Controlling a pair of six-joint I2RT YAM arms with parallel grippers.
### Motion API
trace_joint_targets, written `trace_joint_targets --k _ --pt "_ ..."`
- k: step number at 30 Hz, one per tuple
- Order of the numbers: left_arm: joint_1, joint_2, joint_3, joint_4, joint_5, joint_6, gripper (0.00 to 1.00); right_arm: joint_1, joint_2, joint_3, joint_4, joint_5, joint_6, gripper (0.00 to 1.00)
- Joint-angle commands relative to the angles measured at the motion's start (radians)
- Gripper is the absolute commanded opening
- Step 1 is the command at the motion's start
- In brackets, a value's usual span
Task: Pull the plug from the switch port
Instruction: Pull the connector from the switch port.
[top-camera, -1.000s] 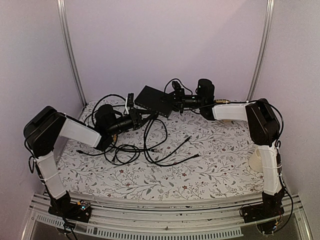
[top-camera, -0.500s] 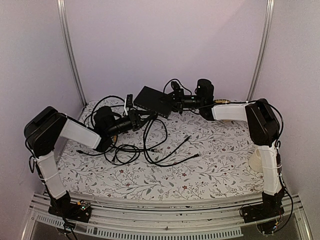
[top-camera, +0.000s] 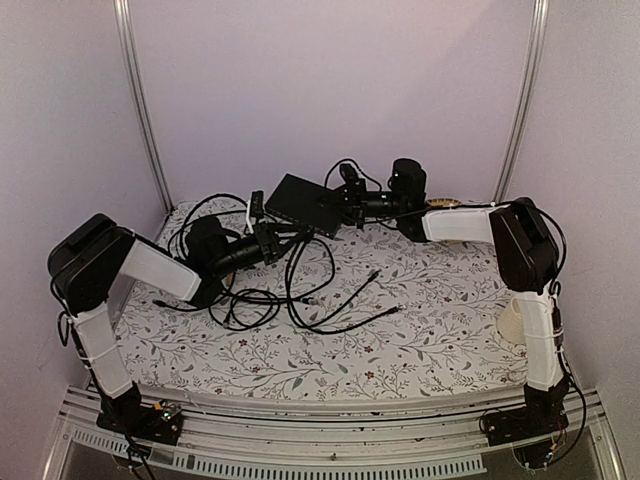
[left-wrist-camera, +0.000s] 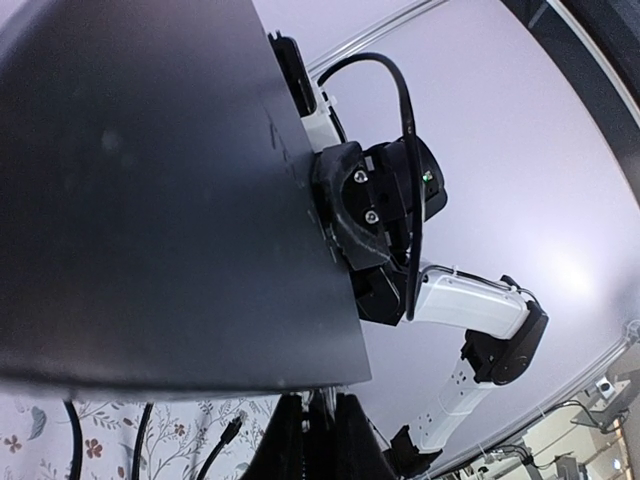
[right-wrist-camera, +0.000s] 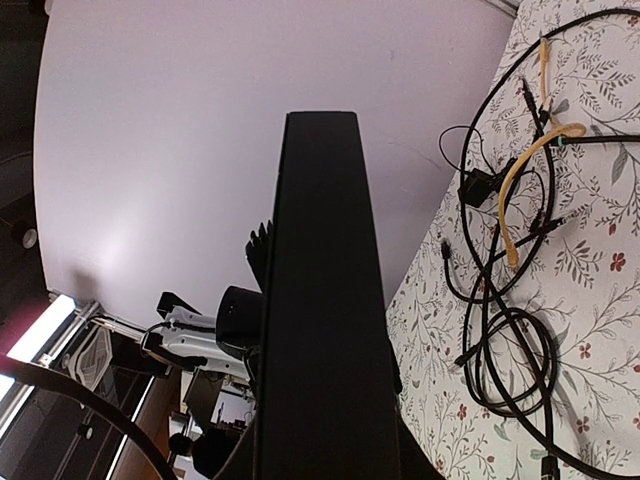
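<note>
The switch (top-camera: 300, 199) is a flat black box held tilted above the back of the table. My right gripper (top-camera: 345, 205) is shut on its right end; in the right wrist view the switch (right-wrist-camera: 320, 300) stands edge-on between the fingers. My left gripper (top-camera: 277, 238) meets the switch's near edge from the left. In the left wrist view the switch's underside (left-wrist-camera: 150, 200) fills the upper left. Just under its edge, the left gripper (left-wrist-camera: 312, 430) is shut on the plug (left-wrist-camera: 322, 400), whose cable is hidden. Whether the plug sits in a port I cannot tell.
Loose black cables (top-camera: 300, 290) lie coiled on the flowered cloth under and in front of both grippers. A yellow cable (right-wrist-camera: 520, 190) lies among them in the right wrist view. A pale cup-like object (top-camera: 512, 322) stands beside the right arm. Walls close the space in.
The switch and both grippers have drifted slightly to the left and toward the front. Both grips look unchanged.
</note>
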Motion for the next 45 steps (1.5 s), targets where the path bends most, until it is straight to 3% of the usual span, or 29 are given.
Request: trace_joint_targets --k 1,45 --pt "0.004 -0.032 -0.025 0.045 0.005 0.052 0.0 0.011 -0.031 0.015 0.078 -0.002 0.043 0.02" --pt "-0.015 -0.105 -0.113 -0.108 -0.123 0.077 0.0 -0.039 -0.017 0.075 0.187 0.099 0.123 0.02"
